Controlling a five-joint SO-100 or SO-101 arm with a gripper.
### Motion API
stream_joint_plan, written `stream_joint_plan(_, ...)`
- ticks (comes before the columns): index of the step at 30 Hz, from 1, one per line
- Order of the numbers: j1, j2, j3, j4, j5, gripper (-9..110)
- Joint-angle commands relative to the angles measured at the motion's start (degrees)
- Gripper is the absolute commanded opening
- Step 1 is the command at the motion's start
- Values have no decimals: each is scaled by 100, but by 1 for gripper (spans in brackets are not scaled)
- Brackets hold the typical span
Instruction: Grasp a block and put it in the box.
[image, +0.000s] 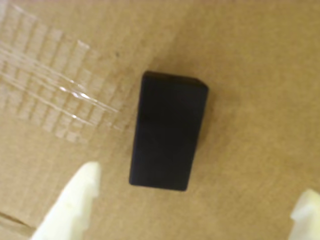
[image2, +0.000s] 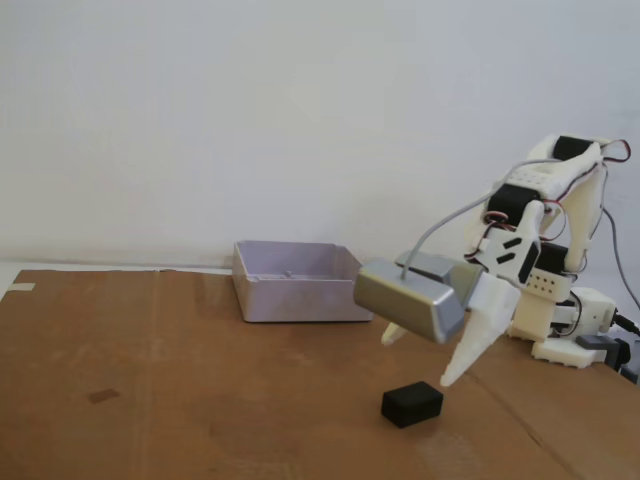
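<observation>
Cardboard (image2: 200, 400) covers our table; we see the block (image2: 412, 403) lying on it, the gripper (image2: 420, 356) spread wide just above, the box (image2: 297, 281) behind it.

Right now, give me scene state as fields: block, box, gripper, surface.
block: black block lying flat on the cardboard, free, not gripped; fills the centre of the wrist view
box: pale grey box at the back, beyond the block, nothing seen inside it from this angle
gripper: gripper open, above the block, white fingertips spread either side, not touching it
surface: cardboard sheet, clear tape strip beside the block in the wrist view
</observation>
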Motion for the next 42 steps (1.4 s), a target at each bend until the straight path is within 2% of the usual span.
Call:
stream_joint_plan(1,35,70,-677,-378,9,47)
stream_joint_plan(42,62,-756,-642,-853,-26,47)
